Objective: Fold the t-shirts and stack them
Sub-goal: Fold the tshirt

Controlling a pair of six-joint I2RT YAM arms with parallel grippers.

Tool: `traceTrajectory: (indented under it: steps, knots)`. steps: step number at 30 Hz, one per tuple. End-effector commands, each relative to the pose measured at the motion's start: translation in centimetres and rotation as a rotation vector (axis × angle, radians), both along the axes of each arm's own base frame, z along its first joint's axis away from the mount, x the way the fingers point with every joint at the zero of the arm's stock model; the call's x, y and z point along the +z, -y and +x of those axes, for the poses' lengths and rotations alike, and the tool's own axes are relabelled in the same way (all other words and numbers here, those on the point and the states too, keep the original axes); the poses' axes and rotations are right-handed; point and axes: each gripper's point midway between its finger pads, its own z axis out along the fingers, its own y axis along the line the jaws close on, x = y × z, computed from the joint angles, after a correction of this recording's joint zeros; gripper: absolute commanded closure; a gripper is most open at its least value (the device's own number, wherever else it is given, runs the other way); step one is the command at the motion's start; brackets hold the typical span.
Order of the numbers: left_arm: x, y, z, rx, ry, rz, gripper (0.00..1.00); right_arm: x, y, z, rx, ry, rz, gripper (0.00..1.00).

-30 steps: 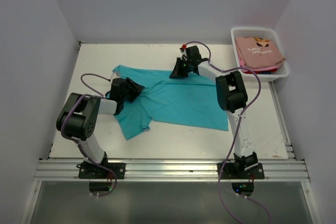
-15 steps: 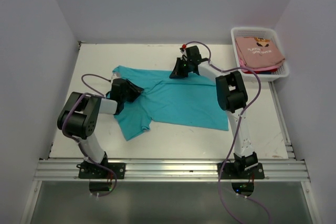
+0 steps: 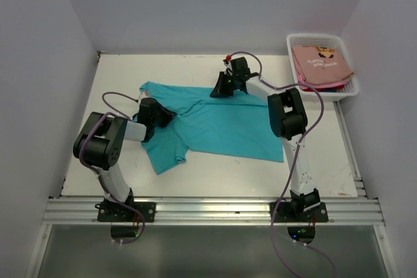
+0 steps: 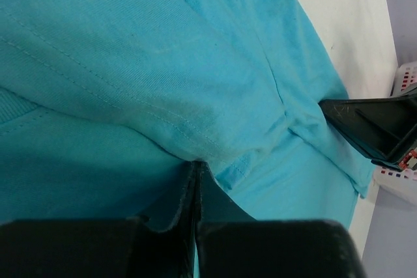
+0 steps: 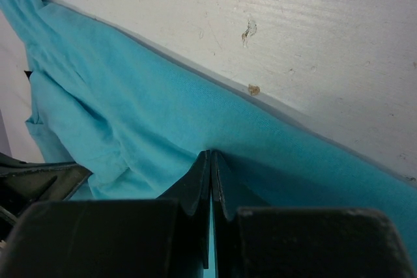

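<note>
The teal t-shirt (image 3: pixel 221 128) lies spread on the white table (image 3: pixel 117 76), between the two arms and a little left of centre. Its long axis runs roughly left to right, tilted so the right end sits nearer the arm bases. The sleeves fan out at the left end, so the neck appears to point left and the hem right.

Both grippers are clamped on it. The left gripper (image 3: pixel 164 114) pinches a raised fold at the sleeve end; its wrist view shows the jaws pressed together with cloth bunched between them. The right gripper (image 3: pixel 217 89) bites the far edge of the shirt, its jaws closed with a sliver of teal between them, a little in from where cloth meets bare table.

Two grips along one side suit a fold — likely the far edge is meant to be lifted and carried toward the near edge, with the fabric held taut between the pinches.

At the far right corner a white basket (image 3: pixel 291 49) holds a folded salmon-pink t-shirt (image 3: pixel 320 63), well apart from the teal one.
</note>
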Motion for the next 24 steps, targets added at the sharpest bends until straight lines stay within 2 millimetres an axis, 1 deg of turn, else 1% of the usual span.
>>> traceTrajectory:
  steps: [1, 2, 5, 8, 9, 10, 12, 13, 14, 16, 17, 21, 24]
  knots:
    - [-0.4, -1.1, -1.0, 0.010, -0.032, 0.055, 1.00, -3.8, 1.1, -2.0, 0.003, -0.081, -0.087, 1.00]
    - [0.5, -1.1, -0.8, 0.012, -0.010, 0.055, 1.00, -3.9, 1.1, -2.1, 0.005, -0.082, -0.087, 1.00]
    - [1.9, -1.6, -0.6, 0.022, 0.027, 0.083, 1.00, -4.1, 1.1, -2.1, 0.003, -0.085, -0.086, 1.00]
    - [2.7, -1.6, -0.2, 0.016, 0.052, 0.094, 1.00, -4.1, 1.1, -2.1, 0.001, -0.085, -0.082, 1.00]
    - [2.6, -1.6, -0.2, 0.010, 0.050, 0.100, 1.00, -4.2, 1.1, -2.1, 0.002, -0.086, -0.084, 1.00]
    - [2.7, -2.0, 0.2, 0.033, 0.051, 0.115, 1.00, -4.2, 1.1, -2.1, 0.001, -0.087, -0.083, 1.00]
    - [1.7, -2.2, 0.2, 0.033, 0.023, 0.136, 1.00, -4.2, 1.2, -2.2, 0.001, -0.092, -0.082, 1.00]
    - [1.5, -2.2, 0.4, 0.034, 0.018, 0.138, 1.00, -4.2, 1.1, -2.2, 0.006, -0.089, -0.084, 1.00]
    - [0.7, -2.3, 0.3, 0.033, -0.002, 0.145, 0.89, -4.1, 1.1, -2.3, 0.007, -0.088, -0.085, 1.00]
    - [0.3, -2.3, 0.3, 0.032, -0.009, 0.143, 0.80, -4.2, 1.2, -2.4, 0.010, -0.088, -0.090, 1.00]
    - [-0.3, -2.3, 0.2, 0.033, -0.023, 0.142, 0.72, -4.1, 1.3, -2.4, 0.013, -0.087, -0.093, 1.00]
    - [-0.8, -2.2, 0.2, 0.030, -0.032, 0.139, 0.61, -4.1, 1.3, -2.5, 0.018, -0.088, -0.097, 1.00]
    - [-0.5, -2.2, 0.4, 0.031, -0.024, 0.139, 0.59, -4.2, 1.3, -2.5, 0.017, -0.088, -0.096, 1.00]
